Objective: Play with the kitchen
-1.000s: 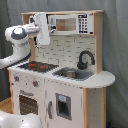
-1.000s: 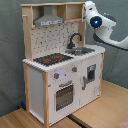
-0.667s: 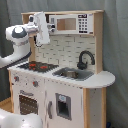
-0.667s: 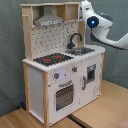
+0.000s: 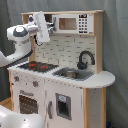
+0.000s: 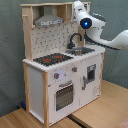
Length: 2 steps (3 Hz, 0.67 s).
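Hand (image 5: 46,25) up at the kitchen (image 6: 60,75) top shelf — grip unclear; stovetop (image 6: 52,59) unobstructed.

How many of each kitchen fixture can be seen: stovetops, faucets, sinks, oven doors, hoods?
stovetop: 1
faucet: 1
sink: 1
oven door: 1
hood: 1
Total: 5

arm (image 5: 20,42): white, rounded | joints: dark grey | light: blue (glowing)
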Tool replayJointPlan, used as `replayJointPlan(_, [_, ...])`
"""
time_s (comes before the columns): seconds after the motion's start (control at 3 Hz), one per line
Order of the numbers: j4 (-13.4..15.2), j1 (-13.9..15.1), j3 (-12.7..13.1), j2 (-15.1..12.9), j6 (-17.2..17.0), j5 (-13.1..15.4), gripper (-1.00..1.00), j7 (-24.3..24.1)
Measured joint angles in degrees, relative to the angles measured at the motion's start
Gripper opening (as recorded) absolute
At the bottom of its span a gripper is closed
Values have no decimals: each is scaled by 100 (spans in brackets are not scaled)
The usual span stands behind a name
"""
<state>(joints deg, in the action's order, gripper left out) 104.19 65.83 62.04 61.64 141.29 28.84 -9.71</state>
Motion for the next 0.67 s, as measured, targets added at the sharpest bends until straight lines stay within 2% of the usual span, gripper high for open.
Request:
replayJointPlan(0.33, [-354,392,213,-3,0,-51,-100,-44])
replayJointPlan(0.67, [-682,820,364,-147,-8,-98,-100,-44])
